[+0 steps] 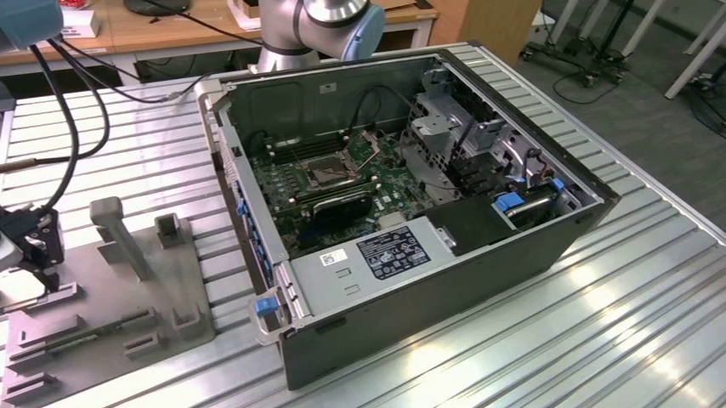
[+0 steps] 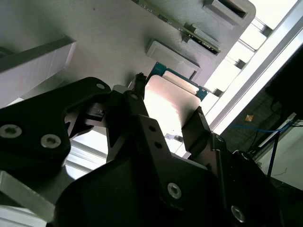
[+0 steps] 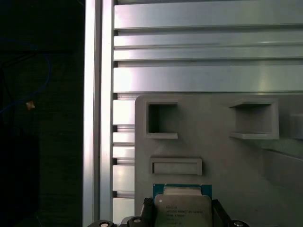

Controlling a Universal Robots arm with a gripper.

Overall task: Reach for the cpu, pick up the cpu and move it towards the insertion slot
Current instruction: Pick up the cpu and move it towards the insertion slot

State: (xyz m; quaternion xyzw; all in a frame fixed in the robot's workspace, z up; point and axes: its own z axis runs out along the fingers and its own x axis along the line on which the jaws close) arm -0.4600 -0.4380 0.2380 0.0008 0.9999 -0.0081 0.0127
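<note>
My tool [image 2: 168, 113] has closed down to the width of the cpu [image 2: 173, 97], a small thin square chip with a silvery metal face and a green rim. One black finger [image 2: 137, 97] presses on one edge of the chip and the other finger presses on the opposite edge. In the first wrist view the cpu [image 3: 182, 210] sits squarely between the two fingers, just beside a low rectangular block.

The chip is held above a flat grey plastic fixture plate [image 3: 227, 161] with raised blocks and square pockets. A long green memory stick [image 2: 194, 33] rests in a holder on the plate.

In the exterior view the tool [image 1: 34, 255] is low over the plate [image 1: 136, 314] at the exterior view's left. A tall grey post [image 1: 114, 234] stands on the plate near it. The plate rests on a ribbed aluminium desk [image 1: 590, 323].

The insertion slot [image 1: 323, 176], a square dark socket with a metal frame, is well apart from the tool. It sits on the green board inside a black computer case [image 1: 454, 280] lying open on its side. The case's near wall [image 1: 244, 204] stands between plate and socket. Black cables [image 1: 68, 102] hang above the tool.
</note>
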